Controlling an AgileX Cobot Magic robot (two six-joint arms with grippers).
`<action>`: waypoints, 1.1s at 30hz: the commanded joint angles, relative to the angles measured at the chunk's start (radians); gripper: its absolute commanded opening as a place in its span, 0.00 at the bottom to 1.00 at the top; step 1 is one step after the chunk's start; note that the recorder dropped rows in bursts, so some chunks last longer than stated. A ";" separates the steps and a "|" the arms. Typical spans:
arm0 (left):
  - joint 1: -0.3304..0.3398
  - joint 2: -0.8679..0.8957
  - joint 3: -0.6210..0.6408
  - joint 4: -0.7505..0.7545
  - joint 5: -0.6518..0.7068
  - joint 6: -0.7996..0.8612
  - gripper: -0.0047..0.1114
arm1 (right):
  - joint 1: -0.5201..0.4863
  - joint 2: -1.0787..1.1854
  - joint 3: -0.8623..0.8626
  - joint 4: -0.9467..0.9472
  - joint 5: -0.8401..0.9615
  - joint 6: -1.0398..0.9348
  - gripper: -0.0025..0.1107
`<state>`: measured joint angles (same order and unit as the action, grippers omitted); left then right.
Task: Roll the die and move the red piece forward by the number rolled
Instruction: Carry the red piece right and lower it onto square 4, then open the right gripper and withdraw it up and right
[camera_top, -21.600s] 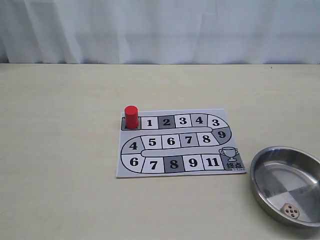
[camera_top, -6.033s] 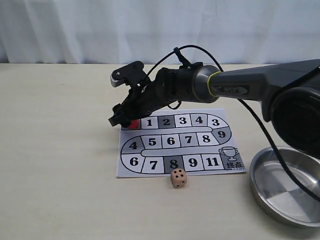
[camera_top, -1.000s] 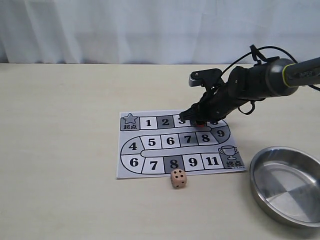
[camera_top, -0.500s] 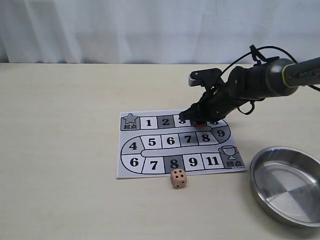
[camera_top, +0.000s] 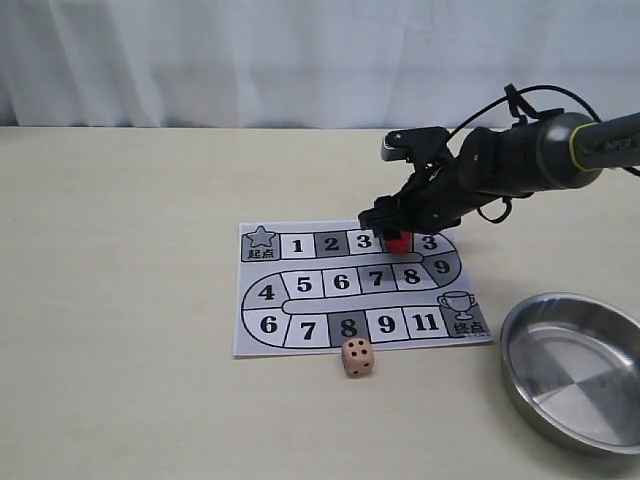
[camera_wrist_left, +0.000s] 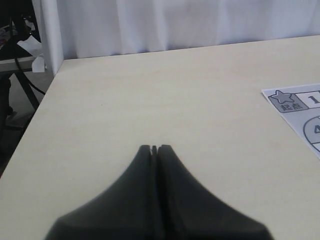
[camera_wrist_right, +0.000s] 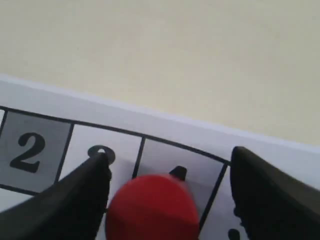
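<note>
Hovering just above the red piece (camera_top: 399, 242) on the board (camera_top: 300, 342), the right claw (camera_wrist_right: 170, 156) stands apart

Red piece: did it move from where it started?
Yes. The red piece went rightward along the board's top row, from the star square to the 4 square.

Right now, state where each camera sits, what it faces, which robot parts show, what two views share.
Exterior view: off the arms, facing table, board, die, bowl; right arm reaches in, right gripper at the red piece.
Left wrist view: on the left arm, low over the table, behind the shut left gripper.
Right wrist view: on the right arm, down between open fingers at the red piece.
Shared: exterior and right wrist show the red piece.
</note>
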<state>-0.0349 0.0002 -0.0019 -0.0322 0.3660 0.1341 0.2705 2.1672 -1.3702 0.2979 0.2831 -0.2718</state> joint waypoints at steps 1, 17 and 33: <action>0.000 0.000 0.002 -0.006 -0.012 -0.004 0.04 | 0.000 -0.036 -0.002 -0.001 -0.024 0.003 0.62; 0.000 0.000 0.002 -0.006 -0.012 -0.004 0.04 | -0.035 -0.231 -0.002 -0.027 0.215 0.026 0.12; 0.000 0.000 0.002 -0.006 -0.012 -0.004 0.04 | -0.272 -0.263 0.000 -0.083 0.601 0.085 0.06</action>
<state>-0.0349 0.0002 -0.0019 -0.0322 0.3660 0.1341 0.0476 1.9137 -1.3702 0.2297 0.8489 -0.1908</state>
